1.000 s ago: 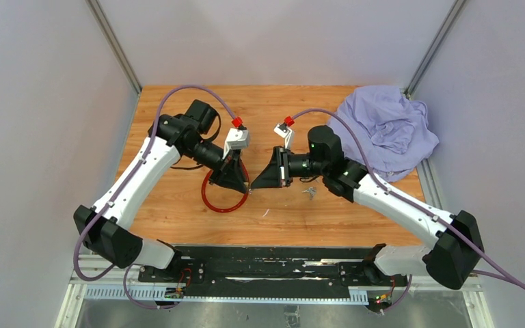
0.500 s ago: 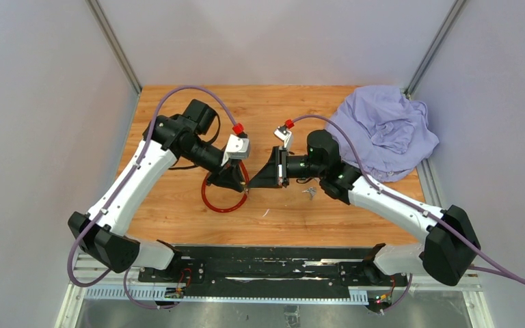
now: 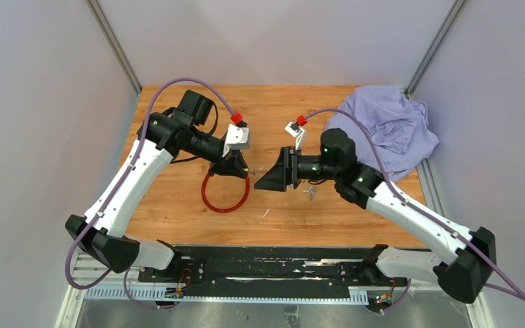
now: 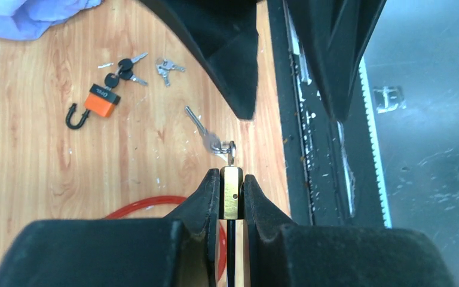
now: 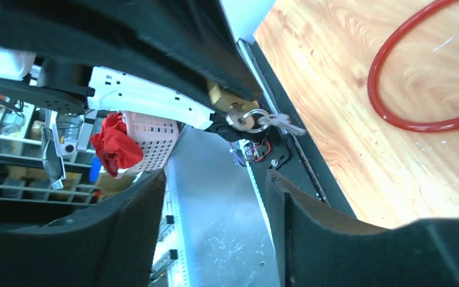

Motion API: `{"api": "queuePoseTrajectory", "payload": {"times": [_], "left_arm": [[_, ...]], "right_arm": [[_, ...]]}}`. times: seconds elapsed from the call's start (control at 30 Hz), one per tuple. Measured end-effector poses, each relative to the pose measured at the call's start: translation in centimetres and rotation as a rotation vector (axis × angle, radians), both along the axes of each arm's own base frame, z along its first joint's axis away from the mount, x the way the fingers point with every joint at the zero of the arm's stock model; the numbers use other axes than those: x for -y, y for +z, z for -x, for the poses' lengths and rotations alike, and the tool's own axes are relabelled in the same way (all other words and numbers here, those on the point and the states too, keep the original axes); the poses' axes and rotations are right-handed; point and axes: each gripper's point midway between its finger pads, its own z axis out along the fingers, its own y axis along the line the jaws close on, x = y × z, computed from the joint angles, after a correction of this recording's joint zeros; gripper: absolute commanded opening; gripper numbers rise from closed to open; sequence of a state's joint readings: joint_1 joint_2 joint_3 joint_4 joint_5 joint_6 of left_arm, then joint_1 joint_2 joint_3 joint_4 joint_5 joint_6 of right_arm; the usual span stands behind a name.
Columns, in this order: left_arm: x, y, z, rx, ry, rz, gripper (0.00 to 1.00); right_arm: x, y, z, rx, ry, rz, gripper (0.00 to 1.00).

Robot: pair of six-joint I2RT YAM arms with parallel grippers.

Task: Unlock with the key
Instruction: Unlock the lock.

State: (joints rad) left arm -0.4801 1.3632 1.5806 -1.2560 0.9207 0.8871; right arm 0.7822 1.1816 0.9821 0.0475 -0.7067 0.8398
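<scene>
My left gripper (image 4: 232, 179) is shut on a small brass padlock (image 4: 232, 192), held above the table. From the padlock's free end sticks a key ring (image 4: 231, 147) with a silver key (image 4: 199, 127) dangling from it. In the right wrist view the padlock (image 5: 218, 93), ring (image 5: 248, 119) and key (image 5: 282, 124) hang under the left gripper. My right gripper (image 5: 215, 176) stands open and empty a short way to the right of the padlock, its fingers (image 4: 230, 54) pointing at it. In the top view the left gripper (image 3: 236, 168) and right gripper (image 3: 265, 180) face each other, apart.
A red cable loop (image 3: 225, 195) lies on the wooden table (image 3: 178, 205) under the left gripper. An orange padlock (image 4: 101, 98) with black-headed keys (image 4: 125, 64) and a silver key bunch (image 4: 168, 67) lie beneath the right arm. A purple cloth (image 3: 386, 130) fills the back right corner.
My right gripper has opened, let go of the key at the padlock and drawn back to the right. The left arm has shifted slightly back, still gripping the padlock.
</scene>
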Motion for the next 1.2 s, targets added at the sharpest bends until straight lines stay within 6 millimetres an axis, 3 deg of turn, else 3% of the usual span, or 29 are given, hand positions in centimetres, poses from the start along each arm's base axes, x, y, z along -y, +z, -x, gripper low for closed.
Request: {"api": "queuePoseTrajectory", "payload": {"times": [0.2, 0.3, 0.37, 0.5, 0.63, 0.87, 1.07, 1.2], "left_arm": [[1.3, 1.7, 0.7, -0.160, 0.056, 0.078, 0.00], [2.2, 2.9, -0.1, -0.231, 0.131, 0.120, 0.00], [3.1, 4.1, -1.7, -0.245, 0.210, 0.176, 0.01], [3.8, 5.8, -3.6, -0.302, 0.364, 0.285, 0.01], [4.7, 8.8, -4.5, -0.385, 0.438, 0.418, 0.02], [5.2, 11.2, -4.9, -0.488, 0.496, 0.530, 0.03], [5.2, 12.9, -4.8, -0.510, 0.501, 0.586, 0.02], [5.0, 13.9, -4.3, -0.505, 0.491, 0.615, 0.03]], "right_arm": [[3.2, 3.1, 0.3, 0.307, -0.089, -0.035, 0.67], [4.5, 2.7, -0.1, 0.404, -0.157, -0.041, 0.67], [4.8, 1.7, -0.5, 0.431, -0.190, -0.039, 0.67], [3.8, 0.1, -1.9, 0.437, -0.220, -0.042, 0.67], [2.0, 0.6, -3.0, 0.451, -0.239, -0.091, 0.65], [-0.2, 4.4, -4.6, 0.482, -0.310, -0.278, 0.63], [-0.5, 7.9, -5.8, 0.478, -0.382, -0.458, 0.59], [-0.9, 8.9, -6.3, 0.459, -0.395, -0.539, 0.54]]}}
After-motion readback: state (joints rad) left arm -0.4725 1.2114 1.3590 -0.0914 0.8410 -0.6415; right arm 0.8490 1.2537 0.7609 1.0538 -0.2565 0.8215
